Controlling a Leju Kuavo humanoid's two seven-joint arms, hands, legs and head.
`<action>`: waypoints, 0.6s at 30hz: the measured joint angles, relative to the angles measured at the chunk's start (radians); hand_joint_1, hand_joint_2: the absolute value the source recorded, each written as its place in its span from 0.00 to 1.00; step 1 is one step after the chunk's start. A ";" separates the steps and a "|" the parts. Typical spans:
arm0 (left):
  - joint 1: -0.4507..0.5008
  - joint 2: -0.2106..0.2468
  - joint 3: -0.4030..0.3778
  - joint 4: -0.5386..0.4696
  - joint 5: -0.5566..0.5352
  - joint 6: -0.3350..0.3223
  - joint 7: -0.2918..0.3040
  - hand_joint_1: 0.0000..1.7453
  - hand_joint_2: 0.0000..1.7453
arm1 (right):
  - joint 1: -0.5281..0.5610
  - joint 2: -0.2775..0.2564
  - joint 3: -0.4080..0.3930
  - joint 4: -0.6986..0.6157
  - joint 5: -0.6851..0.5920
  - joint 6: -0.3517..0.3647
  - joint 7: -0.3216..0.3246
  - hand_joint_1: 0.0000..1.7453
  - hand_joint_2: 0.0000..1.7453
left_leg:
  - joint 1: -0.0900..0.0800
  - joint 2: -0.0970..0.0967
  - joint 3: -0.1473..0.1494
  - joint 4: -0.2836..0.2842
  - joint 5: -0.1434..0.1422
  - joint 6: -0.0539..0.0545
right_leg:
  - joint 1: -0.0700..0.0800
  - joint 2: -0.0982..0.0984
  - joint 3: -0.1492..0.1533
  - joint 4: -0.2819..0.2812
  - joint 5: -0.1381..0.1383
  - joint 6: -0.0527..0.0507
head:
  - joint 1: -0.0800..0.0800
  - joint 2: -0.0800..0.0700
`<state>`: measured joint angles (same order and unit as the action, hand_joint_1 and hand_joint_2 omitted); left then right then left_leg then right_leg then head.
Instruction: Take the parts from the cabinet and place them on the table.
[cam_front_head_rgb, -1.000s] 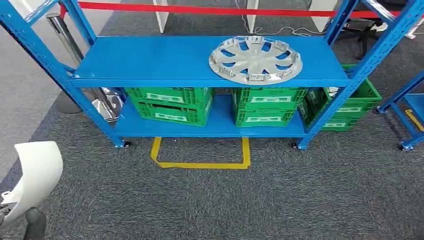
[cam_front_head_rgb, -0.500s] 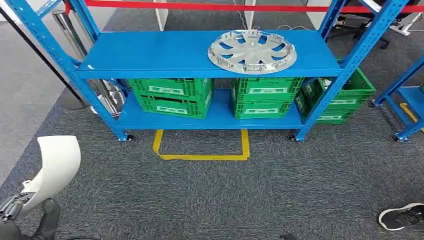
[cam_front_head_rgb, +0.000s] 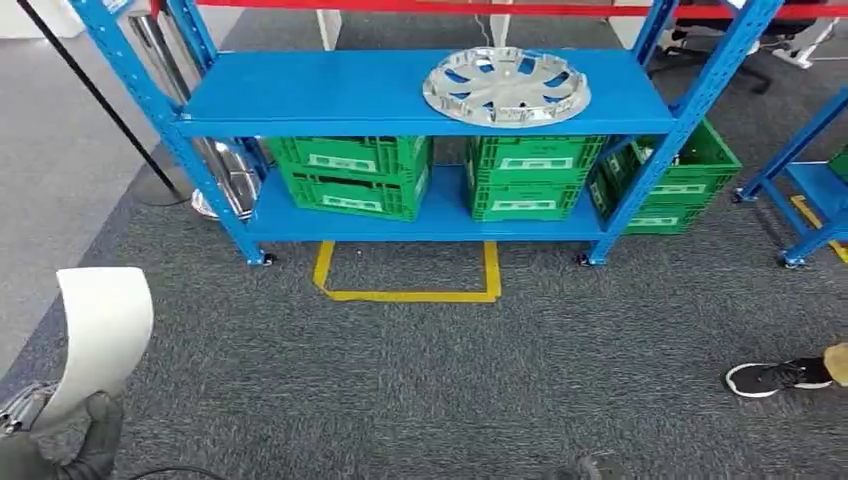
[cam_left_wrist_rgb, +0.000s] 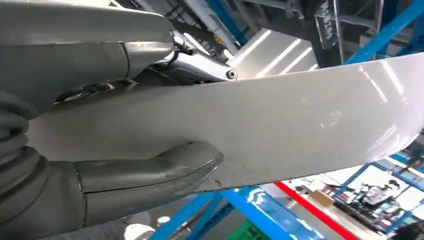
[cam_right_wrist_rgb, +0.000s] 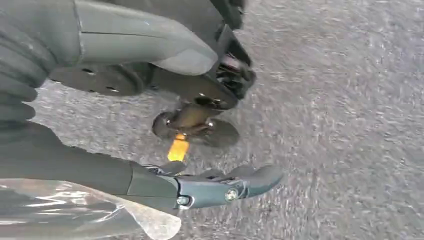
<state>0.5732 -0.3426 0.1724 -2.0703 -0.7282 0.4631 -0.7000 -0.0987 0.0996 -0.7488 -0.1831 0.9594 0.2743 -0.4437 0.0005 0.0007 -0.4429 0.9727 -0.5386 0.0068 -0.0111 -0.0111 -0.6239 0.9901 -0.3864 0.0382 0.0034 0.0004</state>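
- White, curved and glossy, a panel part (cam_front_head_rgb: 100, 335) stands at the lower left of the head view, gripped by the robot's left hand (cam_front_head_rgb: 85, 450) at its lower end.
- In the left wrist view the thick grey thumb (cam_left_wrist_rgb: 150, 172) presses flat across the panel's pale face, with darker fingers closed on the other side.
- The right hand (cam_right_wrist_rgb: 150, 125) hangs over grey carpet (cam_front_head_rgb: 450, 390), thumb and fingers apart, holding nothing.
- A silver wheel cover (cam_front_head_rgb: 505, 85) lies flat on the top shelf of the blue rack (cam_front_head_rgb: 330, 95), upper centre of the head view.
- Green crates (cam_front_head_rgb: 350, 175) sit on the lower shelf; yellow floor tape (cam_front_head_rgb: 405, 293) marks a box in front.
- A person's black shoe (cam_front_head_rgb: 775, 377) shows at the right edge.
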 joint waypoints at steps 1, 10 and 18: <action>-0.002 0.000 0.000 0.002 0.000 0.000 0.000 1.00 1.00 | 0.003 -0.002 0.000 0.000 0.000 0.000 0.000 0.00 1.00 | 0.011 0.006 -0.016 -0.010 0.018 0.012 | -0.004 0.002 -0.009 0.004 -0.005 0.004 | -0.003 0.000; -0.015 0.011 0.000 0.014 0.078 -0.042 0.000 1.00 1.00 | 0.006 -0.005 -0.010 -0.001 0.002 -0.016 0.002 0.00 1.00 | -0.005 -0.013 -0.187 0.003 0.145 0.018 | 0.002 0.029 0.103 0.172 -0.119 -0.009 | 0.007 0.000; -0.047 0.040 -0.031 0.037 0.152 -0.116 0.000 1.00 1.00 | 0.037 -0.021 -0.019 -0.005 0.002 -0.034 0.012 0.00 1.00 | -0.003 -0.023 -0.229 0.075 0.103 -0.019 | 0.003 0.014 0.242 -0.074 -0.182 -0.049 | -0.002 0.000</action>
<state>0.5257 -0.3021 0.1411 -2.0336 -0.5767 0.3471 -0.7000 -0.0617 0.0782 -0.7675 -0.1877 0.9613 0.2407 -0.4314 -0.0024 -0.0224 -0.6716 1.0473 -0.4355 -0.0125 -0.0080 0.0027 -0.3819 0.9163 -0.5685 -0.0113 0.0015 0.0004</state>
